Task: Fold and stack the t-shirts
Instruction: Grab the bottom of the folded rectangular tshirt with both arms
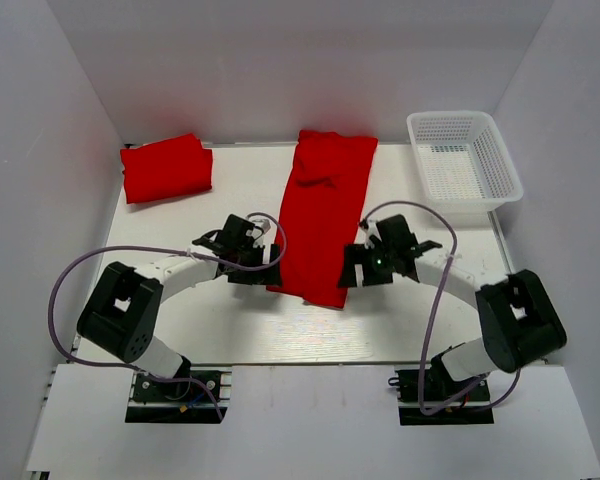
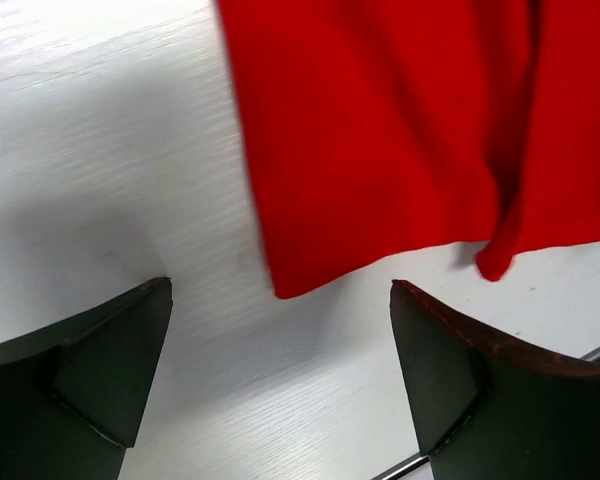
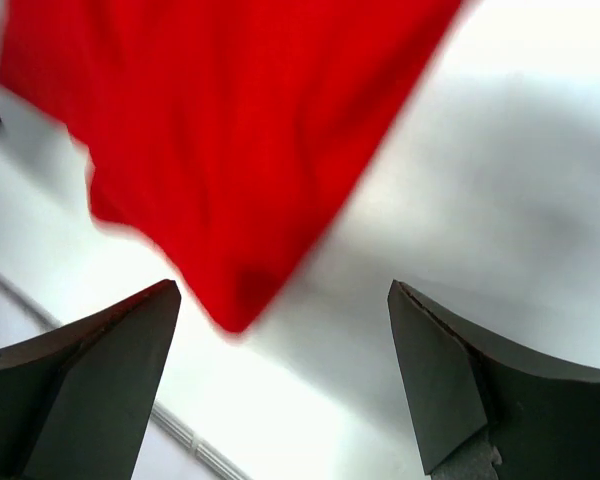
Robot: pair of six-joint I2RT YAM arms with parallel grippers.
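Observation:
A red t-shirt lies on the table folded into a long strip running from the back to the middle. A second red t-shirt lies folded at the back left. My left gripper is open and empty at the strip's near left corner, which shows in the left wrist view just beyond the fingertips. My right gripper is open and empty at the strip's near right corner, seen in the right wrist view between and beyond its fingertips.
A white plastic mesh basket stands at the back right. White walls enclose the table on the left, back and right. The table's near edge shows as a line in the left wrist view.

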